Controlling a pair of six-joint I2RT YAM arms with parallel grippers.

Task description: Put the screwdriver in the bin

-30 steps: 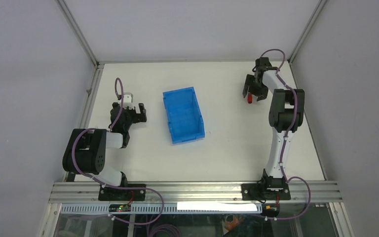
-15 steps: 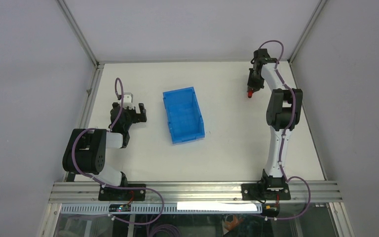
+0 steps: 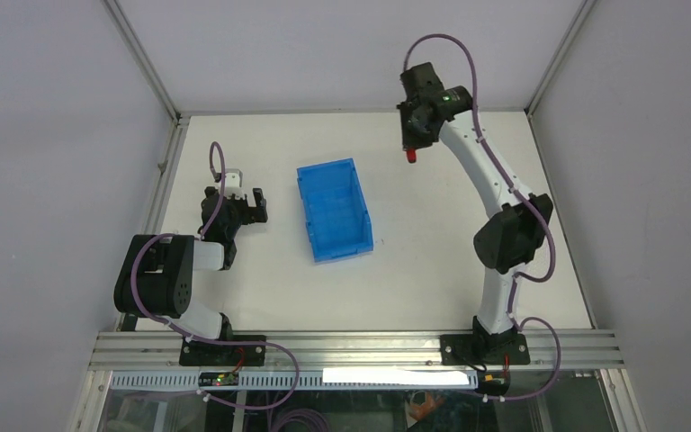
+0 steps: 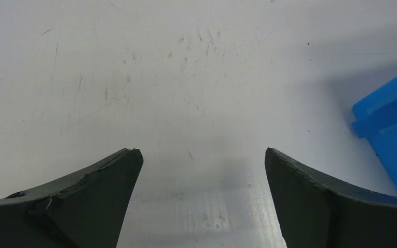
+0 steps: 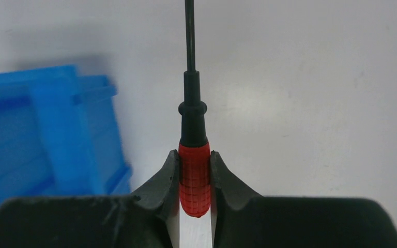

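My right gripper [image 5: 194, 155] is shut on the red handle of the screwdriver [image 5: 194, 175], whose black collar and thin shaft point away from the wrist camera. From above, that gripper [image 3: 411, 148] hangs over the far middle of the table with the red screwdriver [image 3: 410, 157] showing at its tip, up and to the right of the bin. The blue bin [image 3: 334, 209] sits open-topped mid-table; its corner [image 5: 46, 134] shows at the left of the right wrist view. My left gripper [image 3: 243, 203] rests open left of the bin, nothing between its fingers [image 4: 103, 196].
The white table [image 3: 432, 261] is walled by a metal frame and grey panels on three sides. A corner of the bin [image 4: 393, 129] reaches into the right edge of the left wrist view. The arm bases are bolted to the near rail [image 3: 351, 346].
The right gripper closed on the screwdriver, lifted it off the table at the far right, and swung left toward the bin. The left arm has not moved.
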